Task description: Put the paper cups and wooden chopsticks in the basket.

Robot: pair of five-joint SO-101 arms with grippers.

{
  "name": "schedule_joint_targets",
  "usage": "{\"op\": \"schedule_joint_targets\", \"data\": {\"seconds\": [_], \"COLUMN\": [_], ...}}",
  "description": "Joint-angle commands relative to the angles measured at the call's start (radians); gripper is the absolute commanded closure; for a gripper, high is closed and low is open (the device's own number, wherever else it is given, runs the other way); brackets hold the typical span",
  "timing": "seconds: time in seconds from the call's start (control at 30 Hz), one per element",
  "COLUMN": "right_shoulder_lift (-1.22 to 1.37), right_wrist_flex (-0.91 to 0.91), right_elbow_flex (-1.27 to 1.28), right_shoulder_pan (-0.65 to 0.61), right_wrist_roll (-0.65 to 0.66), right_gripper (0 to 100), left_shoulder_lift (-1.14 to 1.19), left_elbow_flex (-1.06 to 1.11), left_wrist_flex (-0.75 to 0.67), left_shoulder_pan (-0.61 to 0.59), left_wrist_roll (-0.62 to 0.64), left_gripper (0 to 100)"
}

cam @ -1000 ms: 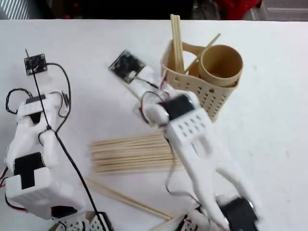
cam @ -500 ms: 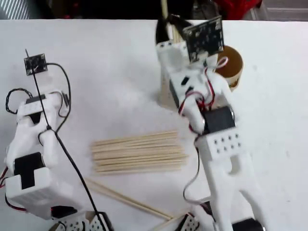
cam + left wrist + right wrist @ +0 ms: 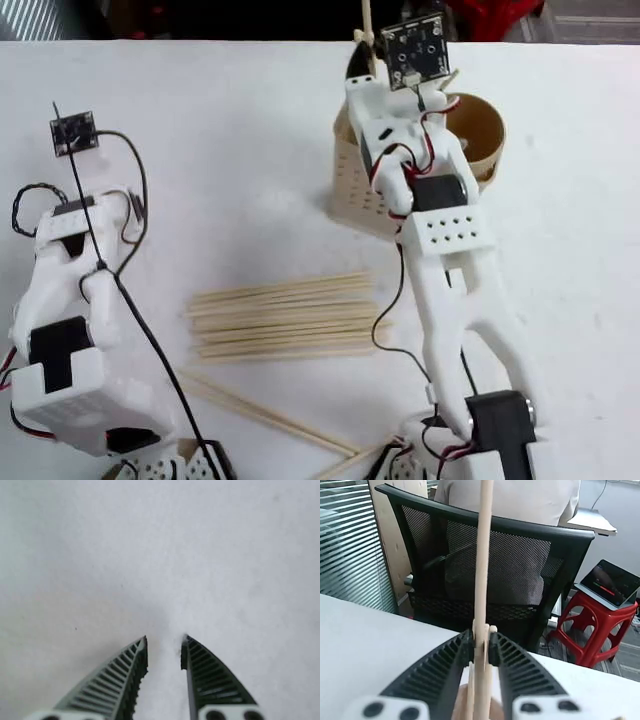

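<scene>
Tan paper cup [image 3: 485, 130] inside slotted cream basket [image 3: 350, 192]; wooden chopsticks [image 3: 285, 318] bundled flat just beside.

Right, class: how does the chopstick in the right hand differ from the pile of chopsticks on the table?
The held chopstick stands upright; the pile lies flat on the table. The held chopstick is clamped in the right hand above the basket; the pile is untouched. Both are pale wood.

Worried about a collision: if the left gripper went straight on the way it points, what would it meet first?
Probably the bare white table; nothing else shows ahead of the left gripper, though depth is unclear.
</scene>
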Motion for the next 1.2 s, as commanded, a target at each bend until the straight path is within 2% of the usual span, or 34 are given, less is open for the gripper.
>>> {"op": "schedule_joint_targets", "data": {"seconds": [0.0,0.17,0.43,0.53,0.7,0.8,0.9,1.07,1.17], "right_shoulder_lift": [-0.056,-0.182,-0.501,-0.573,-0.604,-0.610,-0.610,-0.613,-0.613], "right_wrist_flex": [0.047,0.197,0.849,1.023,1.273,1.346,1.351,1.191,1.059], "right_elbow_flex": [-0.009,-0.009,-0.009,-0.011,0.011,0.086,0.209,0.485,0.638], "right_shoulder_pan": [-0.001,0.001,0.007,-0.001,0.008,0.001,0.001,0.008,0.008], "right_wrist_roll": [-0.006,0.002,0.009,0.098,0.224,0.265,0.301,0.351,0.351], "right_gripper": [80.0,83.0,95.0,97.5,95.6,95.7,96.0,96.0,95.8], "left_shoulder_lift": [-0.042,-0.042,-0.042,-0.044,-0.053,-0.053,-0.050,-0.045,-0.045], "left_elbow_flex": [0.002,0.002,0.002,-0.002,-0.021,-0.120,-0.284,-0.572,-0.651], "left_wrist_flex": [-0.021,-0.023,-0.025,-0.025,0.020,0.192,0.459,0.918,1.051], "left_shoulder_pan": [-0.005,-0.005,0.010,0.039,0.081,0.145,0.217,0.363,0.455], "left_wrist_roll": [-0.012,-0.012,-0.012,-0.012,-0.052,-0.189,-0.333,-0.631,-0.756], "left_gripper": [87,87,87,87,87,87,87,86,86]}}
